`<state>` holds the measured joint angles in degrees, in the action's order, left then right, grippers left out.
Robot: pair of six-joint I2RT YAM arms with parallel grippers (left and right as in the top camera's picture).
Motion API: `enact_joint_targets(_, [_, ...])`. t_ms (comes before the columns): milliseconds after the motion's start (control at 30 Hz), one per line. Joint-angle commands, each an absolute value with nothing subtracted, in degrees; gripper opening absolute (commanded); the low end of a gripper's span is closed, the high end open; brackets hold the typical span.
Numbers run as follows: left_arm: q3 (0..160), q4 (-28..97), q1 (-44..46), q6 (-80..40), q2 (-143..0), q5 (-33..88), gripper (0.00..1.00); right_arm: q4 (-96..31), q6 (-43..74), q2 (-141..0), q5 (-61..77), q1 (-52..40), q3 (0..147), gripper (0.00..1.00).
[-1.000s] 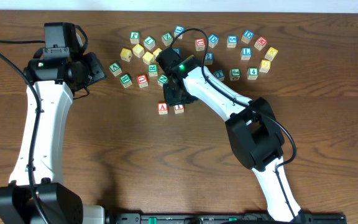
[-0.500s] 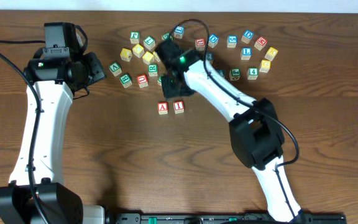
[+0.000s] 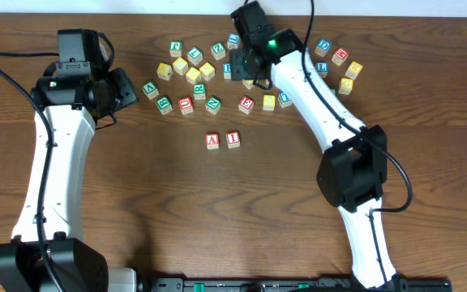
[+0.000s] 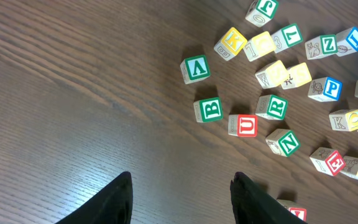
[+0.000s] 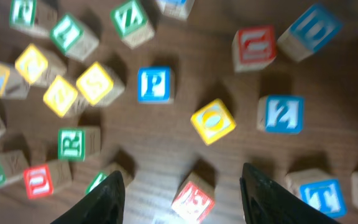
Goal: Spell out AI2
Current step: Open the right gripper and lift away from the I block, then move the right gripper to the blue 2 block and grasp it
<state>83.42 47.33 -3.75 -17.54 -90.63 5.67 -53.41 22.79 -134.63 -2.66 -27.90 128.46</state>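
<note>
A red A block (image 3: 212, 139) and a red I block (image 3: 233, 139) stand side by side on the table, in front of the loose blocks. A blue 2 block (image 5: 280, 114) lies among the loose blocks, right of a yellow O block (image 5: 213, 121). My right gripper (image 5: 182, 190) is open and empty above the block cluster, with a red E block (image 5: 193, 200) between its fingers below; it also shows in the overhead view (image 3: 244, 71). My left gripper (image 4: 183, 199) is open and empty over bare wood, left of the cluster (image 3: 124, 89).
Several loose letter blocks are scattered along the back of the table (image 3: 136, 203): green V (image 4: 196, 68), green B (image 4: 209, 109), red U (image 4: 245, 125), green R (image 4: 272, 106), blue P (image 5: 154, 84), and more at the back right (image 3: 339, 69).
My right gripper has drawn back from the I block beside the A block and moved to the far cluster. The I block stays next to A. The left arm has not moved.
</note>
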Motion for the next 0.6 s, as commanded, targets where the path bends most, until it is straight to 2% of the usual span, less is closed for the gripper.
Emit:
enact_joint_targets(0, [84.6,47.3,-3.9,-16.6,-90.2,5.3,0.5,-52.7,22.2,-135.9,-3.9,-27.9,128.0,0.55])
enact_joint_targets(567, [84.6,47.3,-3.9,-16.6,-90.2,5.3,0.5,-52.9,22.6,-136.1,-7.0,-25.3,127.7,0.55])
